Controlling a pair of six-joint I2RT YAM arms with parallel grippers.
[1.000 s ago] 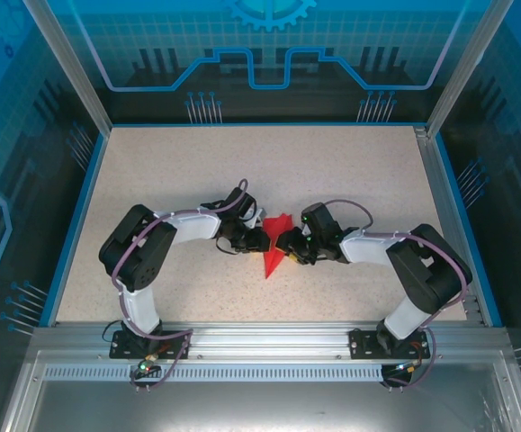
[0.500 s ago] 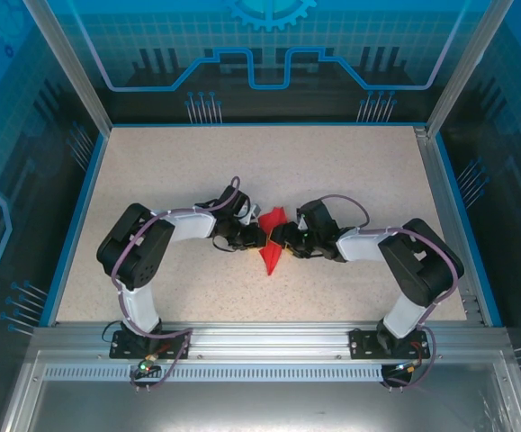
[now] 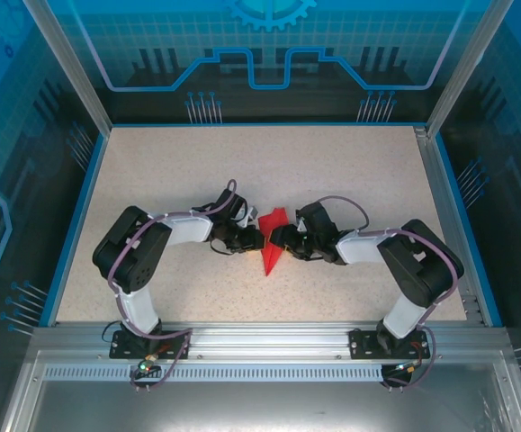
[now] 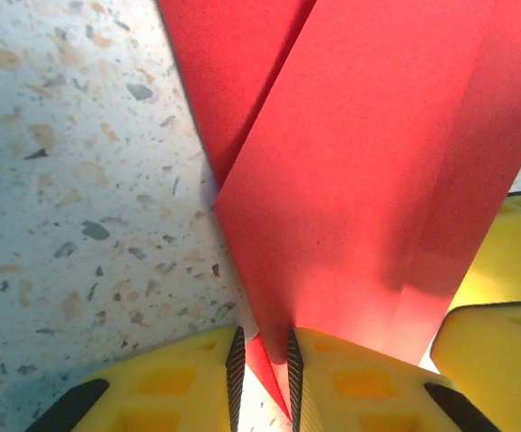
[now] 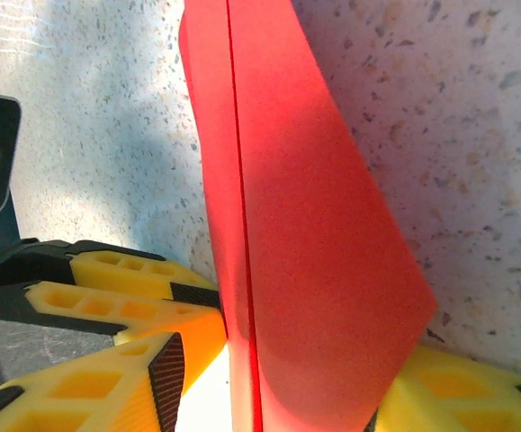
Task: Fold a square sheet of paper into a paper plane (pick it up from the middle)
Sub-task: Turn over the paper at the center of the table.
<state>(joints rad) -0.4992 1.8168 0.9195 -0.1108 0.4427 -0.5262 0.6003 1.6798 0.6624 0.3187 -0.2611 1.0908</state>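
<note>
The folded red paper (image 3: 270,259), a narrow dart with its tip toward the arm bases, sits mid-tabletop (image 3: 242,171) between the two grippers. The left gripper (image 4: 262,360) has its jaws clamped on a thin edge of the paper, pads almost together. The right gripper (image 5: 314,387) has its jaws apart with the paper standing between them, though I can't be sure either pad touches it.

Red paper (image 4: 350,180) edge btwn L tool (image 4: 262,349) fingers (image 4: 184,382), speckled tbl (image 4: 80,180) below.
</note>
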